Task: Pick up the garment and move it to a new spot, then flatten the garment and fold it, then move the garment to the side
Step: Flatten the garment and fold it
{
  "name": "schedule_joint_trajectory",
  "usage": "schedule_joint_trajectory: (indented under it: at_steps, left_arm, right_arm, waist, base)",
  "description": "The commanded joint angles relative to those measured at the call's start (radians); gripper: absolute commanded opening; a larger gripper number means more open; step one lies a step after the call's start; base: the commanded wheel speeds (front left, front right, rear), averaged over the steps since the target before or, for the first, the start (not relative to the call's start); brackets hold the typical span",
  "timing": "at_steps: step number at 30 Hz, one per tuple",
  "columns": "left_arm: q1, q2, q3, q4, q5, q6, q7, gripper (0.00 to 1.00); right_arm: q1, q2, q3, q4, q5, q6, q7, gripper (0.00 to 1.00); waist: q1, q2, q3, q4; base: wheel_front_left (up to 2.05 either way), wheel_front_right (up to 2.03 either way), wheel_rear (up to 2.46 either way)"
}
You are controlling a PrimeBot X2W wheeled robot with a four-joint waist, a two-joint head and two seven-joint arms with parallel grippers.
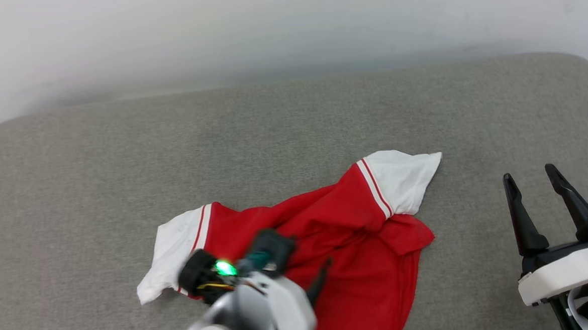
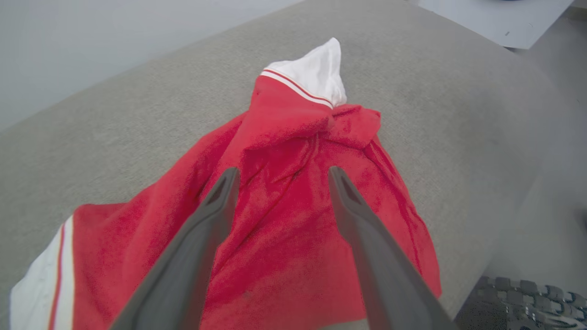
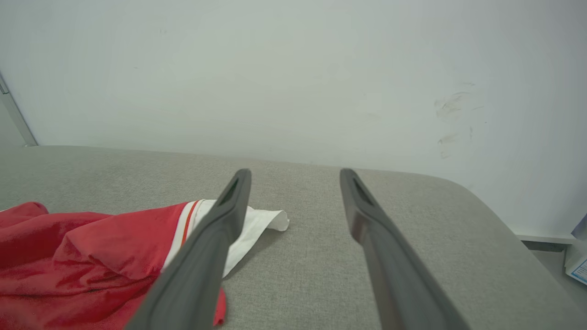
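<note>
Garment [image 1: 348,232] lies crumpled on the grey padded surface [image 1: 122,154], close to its near edge and about midway along it, reaching down to the bottom of the head view. Its red body is bunched in loose folds. One white sleeve [image 1: 405,179] with red-and-white trim points toward the far right corner. The other white sleeve [image 1: 173,252] lies flat toward the left edge. No lettering can be made out among the folds.

The left gripper [image 2: 282,176] hangs over the near left part of the garment. Its two dark fingers are spread wide with nothing pinched between them, only red cloth lying below. In the head view this arm is blurred, with a green light on its wrist.

The right gripper [image 1: 528,173] is over bare surface near the right edge, clear of the cloth, fingers parted and empty.

A white wall [image 1: 286,24] runs along the far edge.
</note>
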Motion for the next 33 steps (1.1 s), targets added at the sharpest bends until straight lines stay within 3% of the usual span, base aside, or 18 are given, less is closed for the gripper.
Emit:
schedule_joint_trajectory:
  at_steps: [1, 8, 19, 24, 30, 32, 33]
  left_arm:
    - [-0.014, -0.004, -0.015, 0.009, 0.001, -0.012, 0.020, 1.00]
    - [-0.137, -0.111, -0.121, 0.158, -0.005, -0.080, 0.141, 1.00]
    - [-0.324, -0.206, -0.153, 0.433, 0.021, -0.128, 0.117, 1.00]
    - [-0.355, -0.232, -0.189, 0.524, 0.024, -0.146, 0.112, 1.00]
    - [-0.368, -0.208, -0.260, 0.648, 0.042, -0.165, 0.186, 1.00]
    - [-0.366, -0.199, -0.279, 0.676, 0.036, -0.171, 0.205, 0.03]
    - [-0.364, -0.196, -0.288, 0.686, 0.033, -0.174, 0.208, 0.00]
  right_arm:
    - [-0.009, -0.005, 0.003, -0.003, 0.000, -0.001, 0.001, 1.00]
    - [-0.043, -0.001, 0.015, 0.001, -0.003, -0.001, -0.002, 1.00]
    - [-0.076, 0.022, 0.017, 0.041, -0.014, -0.001, -0.036, 1.00]
    - [-0.086, 0.028, 0.015, 0.058, -0.020, -0.001, -0.046, 1.00]
    - [-0.092, 0.037, 0.016, 0.062, -0.021, -0.001, -0.050, 1.00]
    - [-0.093, 0.038, 0.019, 0.061, -0.023, -0.001, -0.051, 1.00]
    - [-0.093, 0.038, 0.020, 0.062, -0.024, -0.001, -0.052, 1.00]
  waist:
    - [0.0000, 0.0000, 0.011, -0.011]
    - [0.0000, 0.0000, 0.070, -0.074]
    - [0.0000, 0.0000, 0.150, -0.178]
    - [0.0000, 0.0000, 0.161, -0.193]
    - [0.0000, 0.0000, 0.164, -0.187]
    - [0.0000, 0.0000, 0.164, -0.180]
    - [0.0000, 0.0000, 0.163, -0.176]
  base:
    - [0.00, 0.00, 0.00]
    - [0.00, 0.00, 0.00]
    - [0.00, 0.00, 0.00]
    - [0.00, 0.00, 0.00]
    - [0.00, 0.00, 0.00]
    - [0.00, 0.00, 0.00]
    - [0.00, 0.00, 0.00]
